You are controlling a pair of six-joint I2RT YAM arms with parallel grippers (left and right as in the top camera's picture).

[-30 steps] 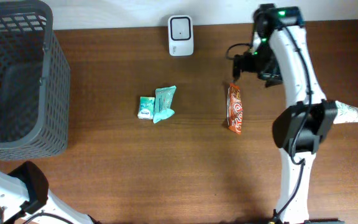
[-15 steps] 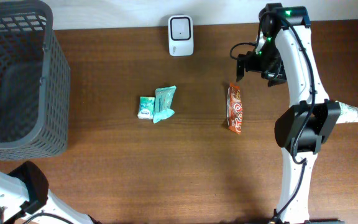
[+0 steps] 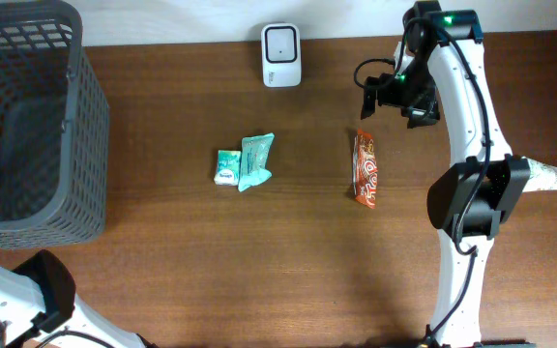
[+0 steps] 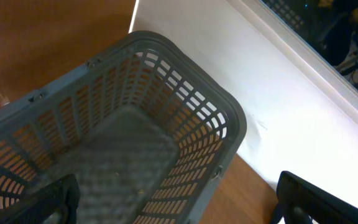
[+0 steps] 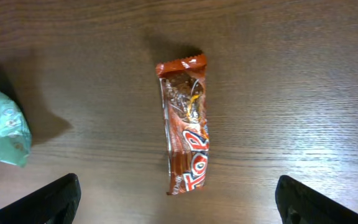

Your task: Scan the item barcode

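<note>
The snack bar (image 3: 366, 169) in its orange-brown wrapper is lying flat on the wooden worktop (image 3: 259, 271), to the right of the middle, and nothing is touching it. The right fingers (image 5: 55, 202) are hanging above its far end, spread wide and grasping nothing. The white scanner (image 3: 281, 55) is standing at the far edge, well apart from the bar. Two green packets (image 3: 247, 161) are lying close together near the middle. The left fingers (image 4: 303, 196) are also spread wide and empty, facing the grey basket (image 3: 27, 126) at the left end.
</note>
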